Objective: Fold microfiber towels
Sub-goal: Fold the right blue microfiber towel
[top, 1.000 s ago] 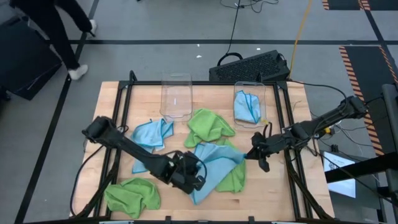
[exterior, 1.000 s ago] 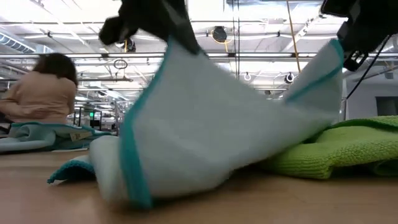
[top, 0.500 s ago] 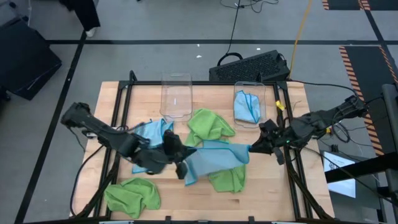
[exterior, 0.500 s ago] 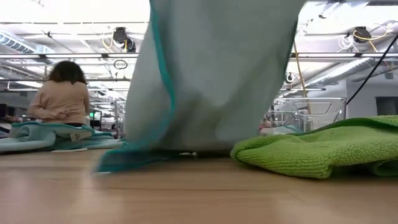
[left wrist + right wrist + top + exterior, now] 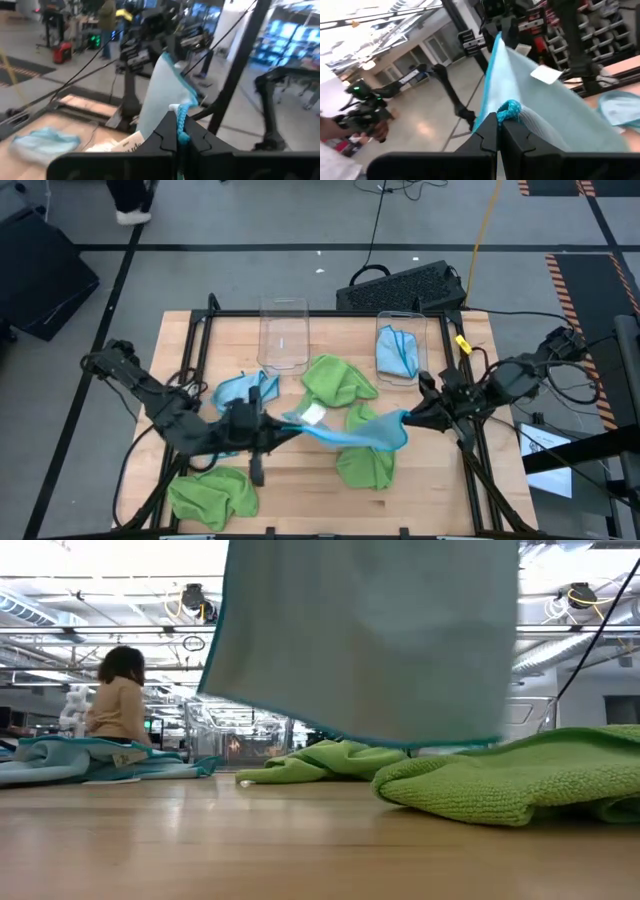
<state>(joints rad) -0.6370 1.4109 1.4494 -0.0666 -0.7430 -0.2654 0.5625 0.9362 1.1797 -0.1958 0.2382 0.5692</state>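
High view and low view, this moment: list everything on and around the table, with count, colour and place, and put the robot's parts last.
Stretched towel: one, light blue, held off the table between both grippers.
Other blue towels: two; one crumpled at left centre, one inside the right bin.
Green towels: three, lime; far centre, near left corner, near centre under the stretched towel.
Bins: two, clear plastic, far edge; left bin, right bin.
Case with a handle: one, black, on the floor beyond the table.
Table: one, light wood.
Person: one, far in the room, low view.
Left gripper: jaws shut on the stretched towel's left end.
Right gripper: jaws shut on its right end.
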